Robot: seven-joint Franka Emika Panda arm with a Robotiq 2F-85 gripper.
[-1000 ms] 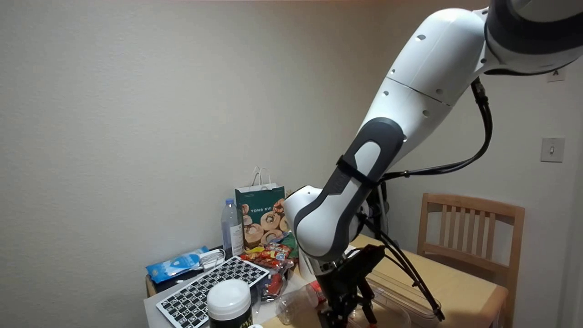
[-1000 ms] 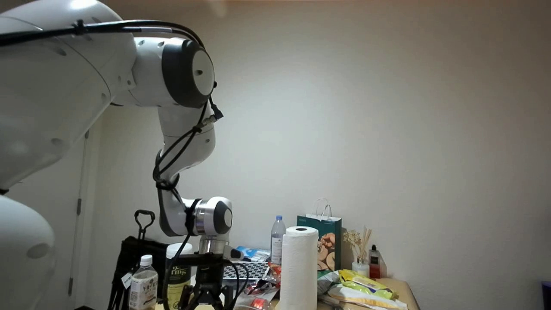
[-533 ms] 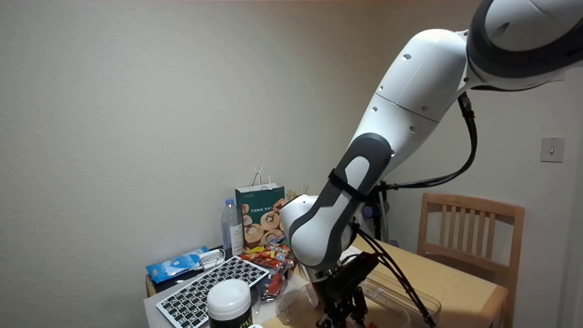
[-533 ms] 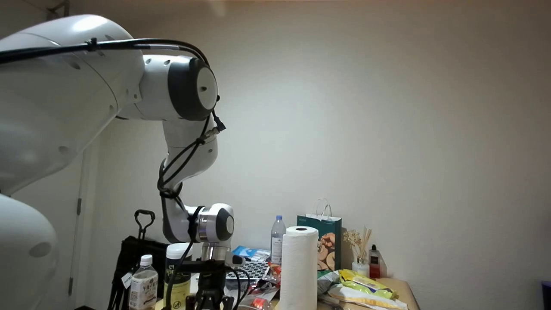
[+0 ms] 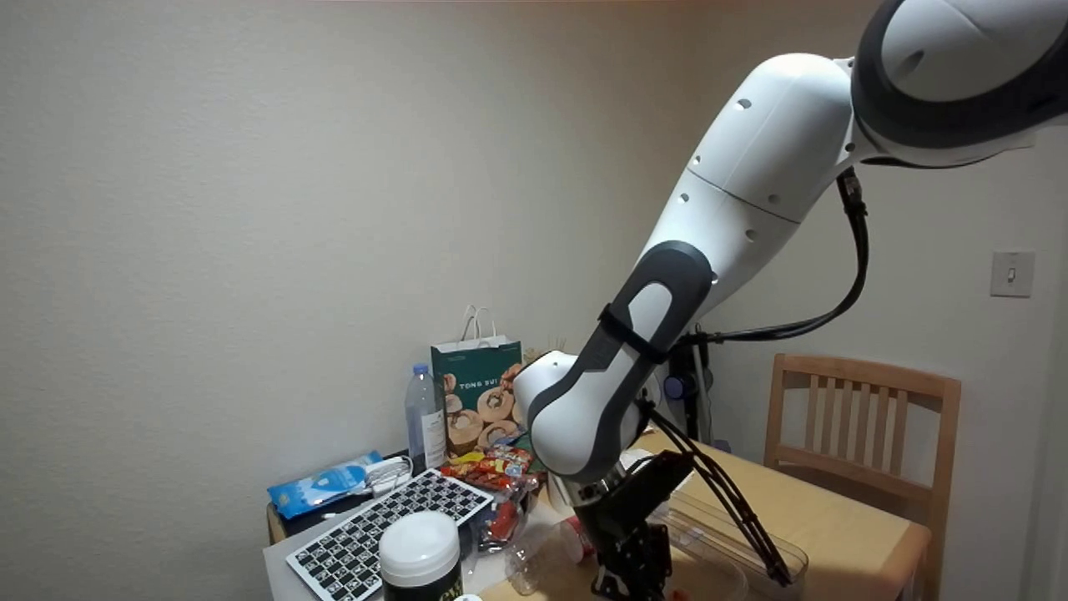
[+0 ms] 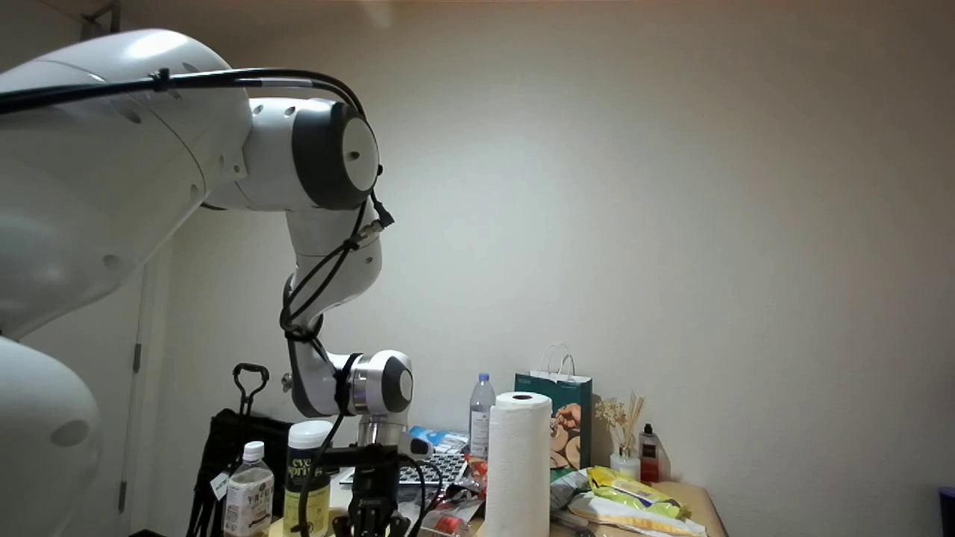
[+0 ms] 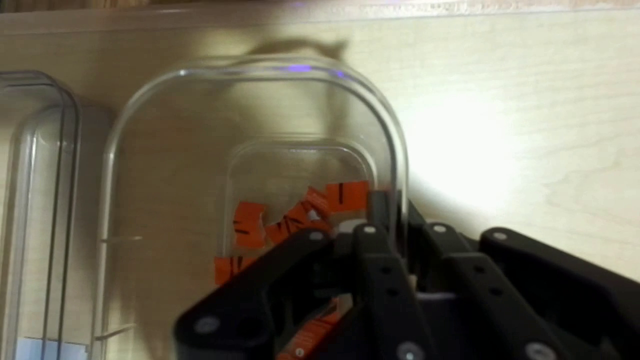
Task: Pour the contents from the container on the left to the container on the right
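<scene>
Orange paper pieces [image 7: 347, 196] with black marks lie on the bottom of a clear container [image 7: 272, 70], the container on the left in an exterior view [image 5: 736, 576]. My gripper [image 7: 396, 210] is shut on this container's side wall, one finger inside it and one outside. The gripper's linkage covers the container's near part and some of the pieces. The container on the right [image 5: 788, 561], also clear, stands beside it; in the wrist view its rim [image 7: 72, 125] shows at the left edge. Both exterior views cut off the fingertips at the bottom.
A white-lidded jar [image 5: 420, 551] and a plastic bottle [image 6: 250, 492] stand close to the arm. A clear bottle with a red part [image 5: 576, 538] lies beside the gripper. Further off are a checkered board [image 5: 392, 534], snack bags [image 5: 501, 467] and a paper towel roll [image 6: 520, 462].
The arm has come down to the container during the first half second, then barely shifted. The gripper has gone from open to shut on the container's wall.
</scene>
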